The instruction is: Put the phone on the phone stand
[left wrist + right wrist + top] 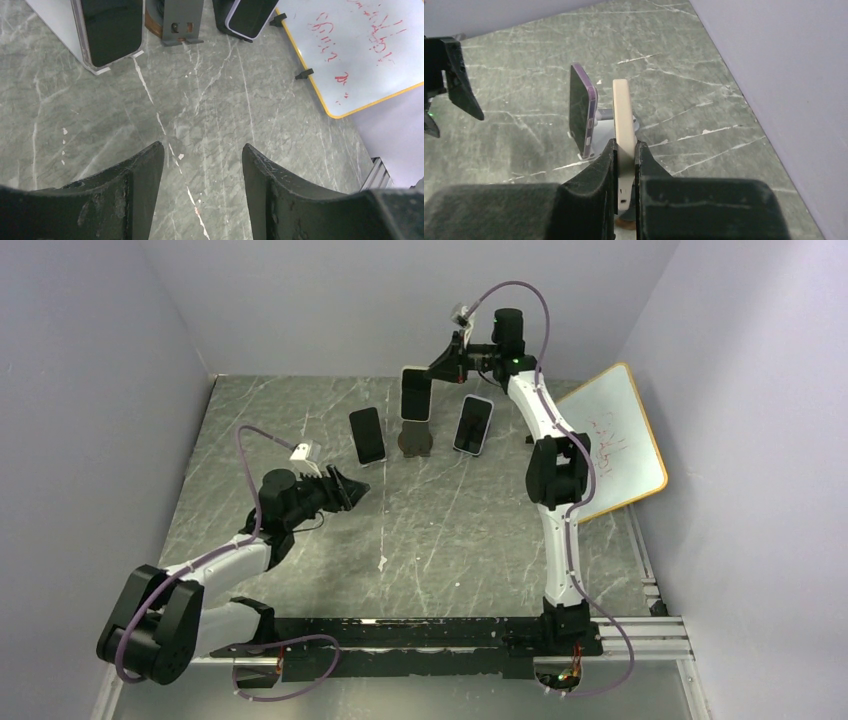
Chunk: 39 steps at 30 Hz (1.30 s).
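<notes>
Two claws are seen over the grey marbled counter (450,540). Nearer, the left claw (352,490) is spread open and empty. Farther back, the cream-cased black-screened phone (415,392) is pinched upright in the right claw (625,145), above the dark round-based phone stand (414,444), possibly touching it.

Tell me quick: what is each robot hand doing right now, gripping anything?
Left gripper: fingers open, holding nothing.
Right gripper: fingers closed on the pale-cased phone.
</notes>
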Available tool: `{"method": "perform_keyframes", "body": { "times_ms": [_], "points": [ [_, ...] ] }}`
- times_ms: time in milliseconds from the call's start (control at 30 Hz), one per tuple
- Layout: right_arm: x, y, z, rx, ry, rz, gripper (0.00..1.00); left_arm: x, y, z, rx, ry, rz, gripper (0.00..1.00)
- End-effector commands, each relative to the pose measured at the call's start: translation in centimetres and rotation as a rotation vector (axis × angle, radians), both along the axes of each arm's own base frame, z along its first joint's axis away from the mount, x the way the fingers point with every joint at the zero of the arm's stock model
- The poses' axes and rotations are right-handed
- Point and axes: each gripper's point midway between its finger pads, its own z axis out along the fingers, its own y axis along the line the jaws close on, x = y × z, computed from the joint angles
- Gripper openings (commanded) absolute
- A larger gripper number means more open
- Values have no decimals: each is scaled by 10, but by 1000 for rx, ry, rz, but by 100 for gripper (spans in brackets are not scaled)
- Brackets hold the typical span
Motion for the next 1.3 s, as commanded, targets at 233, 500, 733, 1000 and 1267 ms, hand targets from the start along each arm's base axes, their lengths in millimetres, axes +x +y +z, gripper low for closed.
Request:
{"method": "perform_keyframes", "body": {
  "times_ms": [233, 500, 733, 1000, 1267],
  "points": [
    [-10, -12, -22, 11, 94, 58, 0, 7, -4, -4, -7, -8, -24, 62],
    [-8, -8, -37, 6, 113, 56, 0, 7, -4, -10, -12, 8, -33, 61],
    [-5, -7, -61, -14, 139, 41, 0, 7, -5, -11, -24, 9, -42, 61],
    [0, 0, -91, -57, 161, 16, 0, 8, -5, -11, -33, 10, -44, 61],
    [2, 0, -112, -94, 175, 0, 0, 9, -5, -13, -48, 17, -51, 61]
  ]
}}
